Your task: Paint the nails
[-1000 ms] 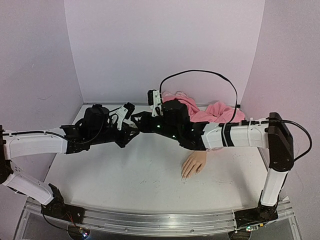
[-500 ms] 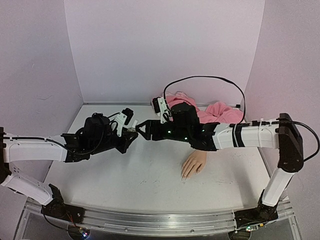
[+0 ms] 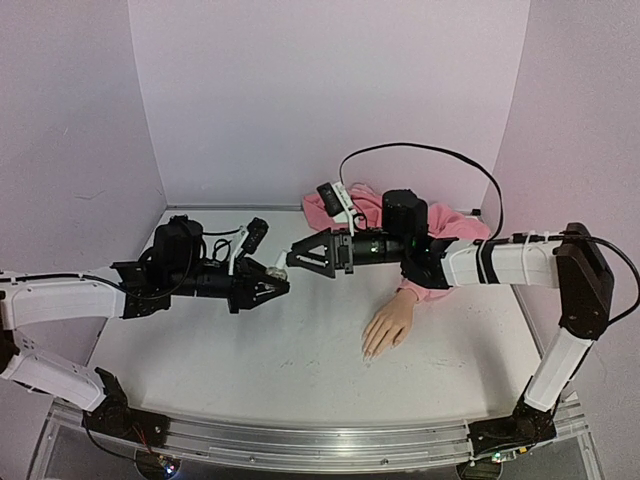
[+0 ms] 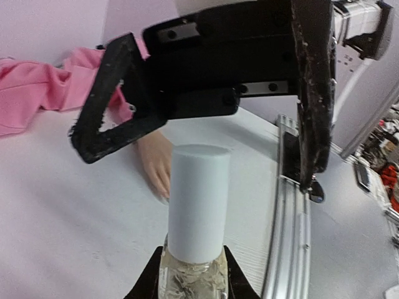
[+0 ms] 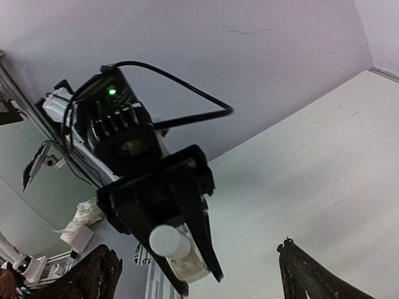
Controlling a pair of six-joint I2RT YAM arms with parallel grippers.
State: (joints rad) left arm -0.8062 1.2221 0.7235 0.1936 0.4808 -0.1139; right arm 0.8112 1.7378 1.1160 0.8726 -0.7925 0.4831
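The nails (image 3: 368,351) tip a hand (image 3: 390,325) lying right of the table's (image 3: 250,370) middle. Its long axis runs from the far-right corner toward the near edge, fingertips nearest that edge. The left tool (image 3: 272,286) is clenched on a bottle (image 4: 198,212), cap toward the right tool (image 3: 298,260), which gapes wide just beside it, apart. Since half a second ago, the left tool has shifted rightward and the right wrist has drawn back.

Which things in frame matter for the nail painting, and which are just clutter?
Job:
- nails on the mannequin hand
- white-capped bottle, clamped in the left gripper
- right gripper, open, facing the cap

Lying about:
- pink sleeve
- metal rail
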